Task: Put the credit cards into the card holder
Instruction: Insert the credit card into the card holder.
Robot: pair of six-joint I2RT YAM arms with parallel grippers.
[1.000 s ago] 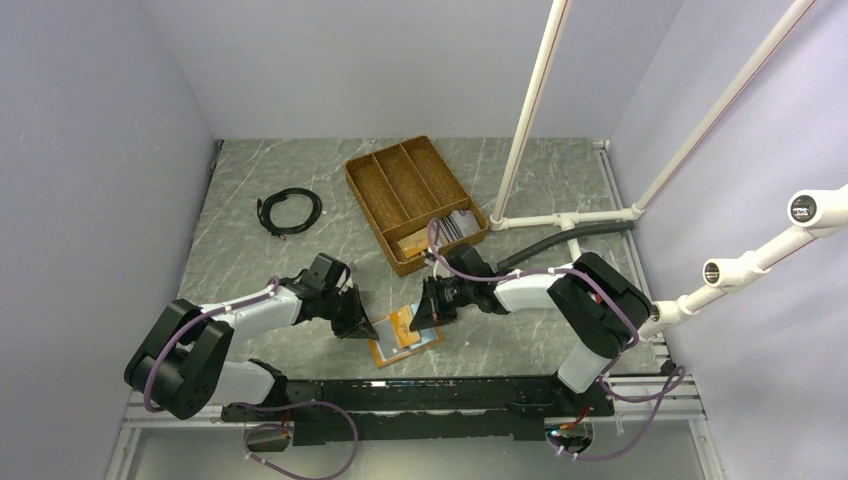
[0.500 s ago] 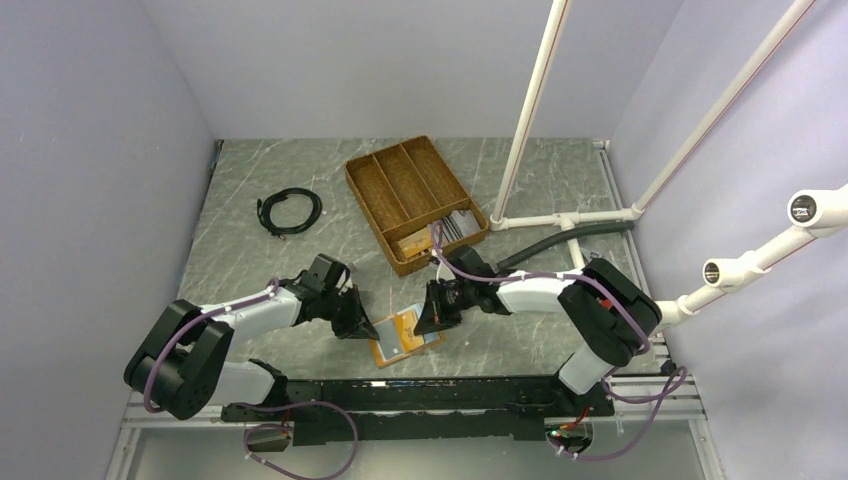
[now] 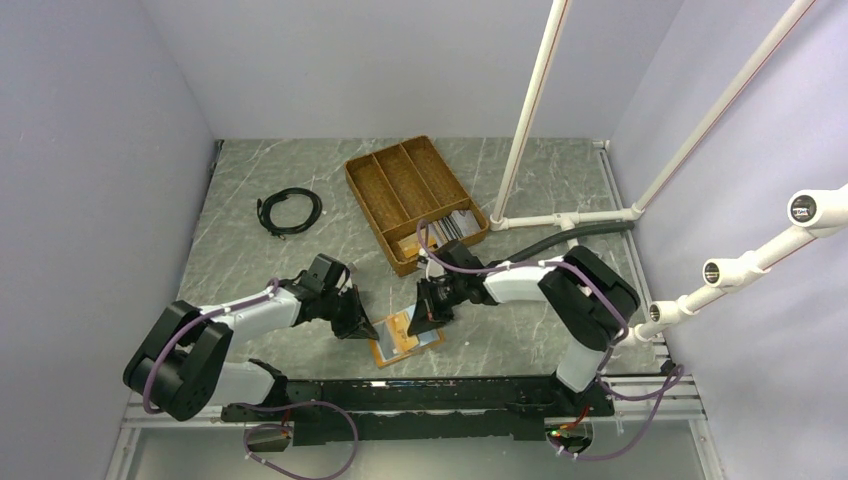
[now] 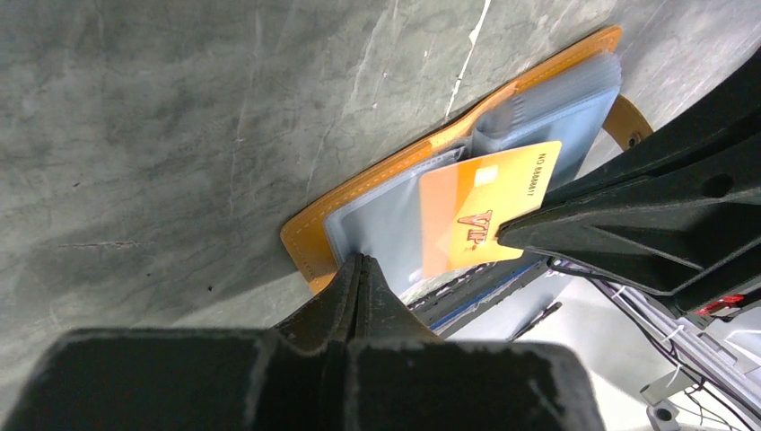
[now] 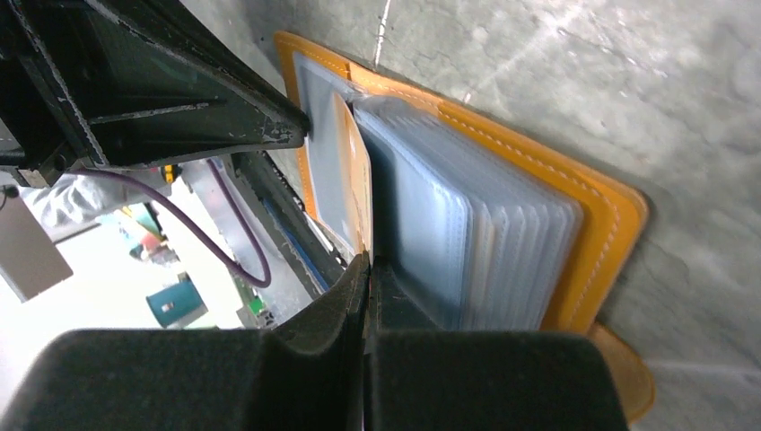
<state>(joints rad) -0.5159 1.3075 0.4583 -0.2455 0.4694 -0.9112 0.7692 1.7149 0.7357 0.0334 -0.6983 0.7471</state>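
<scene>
- Grey marbled table (image 3: 250,270) between lilac walls, with both arms reaching in from the near edge.
- Nearest the bases, the holder (image 3: 400,345) lies open and flat, orange outside, with a fan of pale blue-grey sleeves inside.
- Left gripper (image 3: 360,325): jaws fully together, tips down on the holder's left corner at the edge of the lining (image 4: 359,269). I cannot tell whether a sleeve is pinched between them.
- Right gripper (image 3: 424,322): jaws closed on an orange card (image 4: 485,215) marked "VIP", held by one end over the holder's right half.
- The card's free end lies among the sleeves, and part of it looks dulled as if under clear plastic. From the right wrist it shows edge-on (image 5: 361,180), standing between the left flap and the stack of sleeves.
- The two grippers face each other across the holder, close but apart.
- Farther back, a wicker tray (image 3: 370,212) sits at an angle. Grey-silver cards (image 3: 460,222) lie in its near right compartment.
- Left of the tray is a coiled black cable (image 3: 290,210).
- White pipes (image 3: 525,120) rise at the far right, with a dark hose (image 3: 545,252) at their foot.
</scene>
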